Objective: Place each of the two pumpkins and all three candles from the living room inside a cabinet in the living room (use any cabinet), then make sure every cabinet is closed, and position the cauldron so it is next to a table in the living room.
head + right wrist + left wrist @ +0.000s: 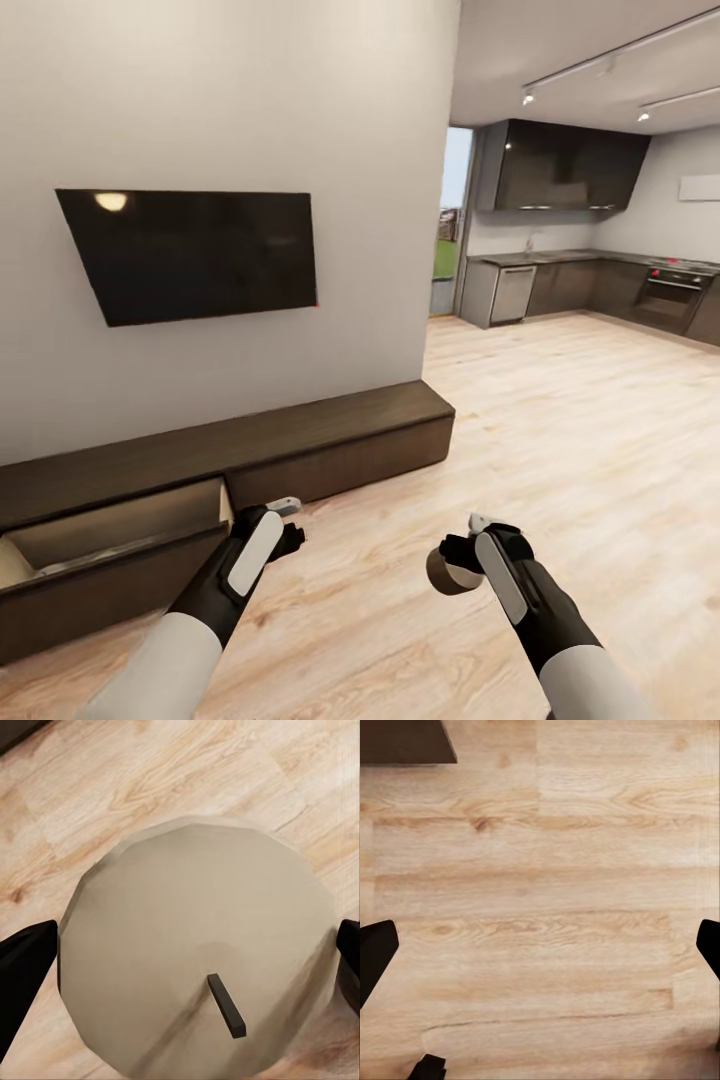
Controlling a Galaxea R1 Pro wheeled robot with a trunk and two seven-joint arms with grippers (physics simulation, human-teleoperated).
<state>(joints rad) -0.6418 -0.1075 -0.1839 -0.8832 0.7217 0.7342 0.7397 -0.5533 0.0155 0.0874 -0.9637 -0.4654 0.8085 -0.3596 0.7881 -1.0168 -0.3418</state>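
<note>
I have a candle (452, 572) clamped in my right gripper (468, 560), the fingers (26, 967) pressing on either side of its round body; from the right wrist camera I look straight down on its pale top with the dark wick (226, 1004) lying off-centre, and floorboards (560, 440) show all around it, so it hangs over bare floor, not yet over anything that could receive it. My left gripper (285, 520) carries nothing: in the left wrist camera its fingers (375, 956) stand wide, at opposite edges of the frame with only wood grain between them. That left hand hovers just in front of the cabinet (330, 440), close to the right-hand end of the open drawer (120, 540), which is pulled out and shows its pale inside; I cannot see from here whether anything already lies in it. The candle is to the right of that drawer and nearer to me than the cabinet front. I judge the step in hand to be stowing this candle, so the next move calls for swinging the right arm leftward and forward until the candle is over the drawer's open mouth, lowering it inside, then letting go. Above the cabinet hangs the television (190, 255), and far beyond its right end lies the kitchen (600, 270).
</note>
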